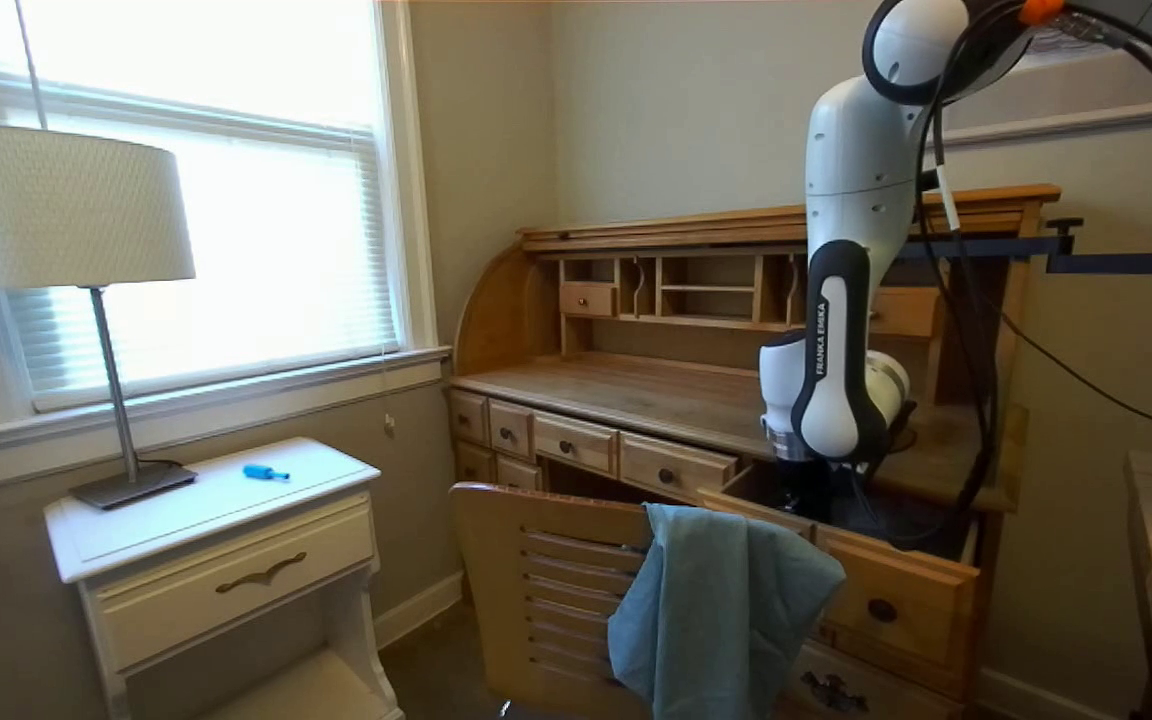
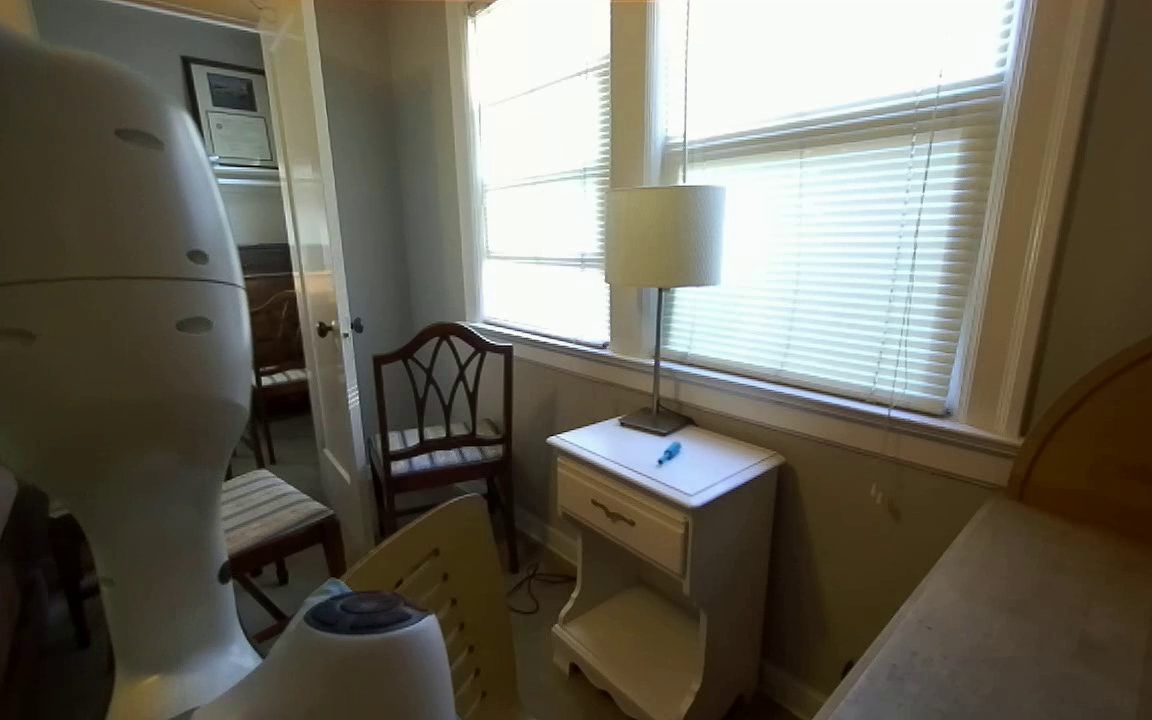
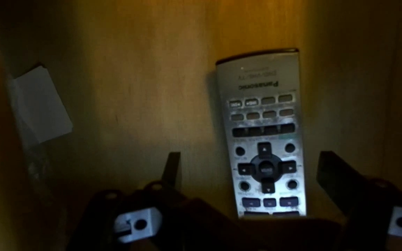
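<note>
My gripper is open and empty in the wrist view. Its two fingers stand on either side of a silver Panasonic remote control with dark buttons. Neither finger visibly touches the remote. The remote lies on a wooden drawer bottom, and its near end is hidden behind the gripper's body. A white card lies at the left side of the drawer. In an exterior view my gripper reaches down into the open desk drawer, its fingertips hidden. The gripper is out of sight in the view with the doorway.
A wooden chair with a blue cloth over it stands in front of the drawer. The rolltop desk rises behind. A white nightstand bears a lamp and a small blue object. Cables hang along the arm.
</note>
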Action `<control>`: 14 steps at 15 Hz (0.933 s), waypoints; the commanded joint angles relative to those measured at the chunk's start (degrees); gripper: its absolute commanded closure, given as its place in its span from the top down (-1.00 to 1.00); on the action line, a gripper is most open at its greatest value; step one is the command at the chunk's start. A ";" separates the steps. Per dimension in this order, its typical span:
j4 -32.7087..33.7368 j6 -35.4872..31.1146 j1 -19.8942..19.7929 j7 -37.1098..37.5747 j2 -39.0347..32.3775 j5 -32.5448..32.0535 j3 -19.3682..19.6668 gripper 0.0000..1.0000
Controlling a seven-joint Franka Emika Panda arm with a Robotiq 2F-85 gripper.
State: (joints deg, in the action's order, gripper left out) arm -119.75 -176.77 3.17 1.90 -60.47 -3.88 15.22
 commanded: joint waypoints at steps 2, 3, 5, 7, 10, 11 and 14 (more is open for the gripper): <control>-0.27 3.53 -6.18 -5.32 2.68 -1.31 -4.77 1.00; 0.35 4.01 -6.54 -5.95 2.15 -1.46 -4.99 1.00; 1.72 5.09 -7.23 -7.40 0.99 -1.86 -5.41 1.00; 2.32 6.41 -7.73 -8.46 0.70 -1.96 -5.76 1.00; 1.43 5.14 -6.68 -7.20 1.01 -1.20 -4.80 1.00; 1.65 4.40 -5.49 -6.24 0.46 -1.02 -3.74 1.00; 2.58 3.27 -3.69 -6.01 -1.25 -1.57 -2.39 1.00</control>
State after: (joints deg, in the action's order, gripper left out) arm -118.31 -171.95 -2.50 -5.61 -59.69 -4.45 11.21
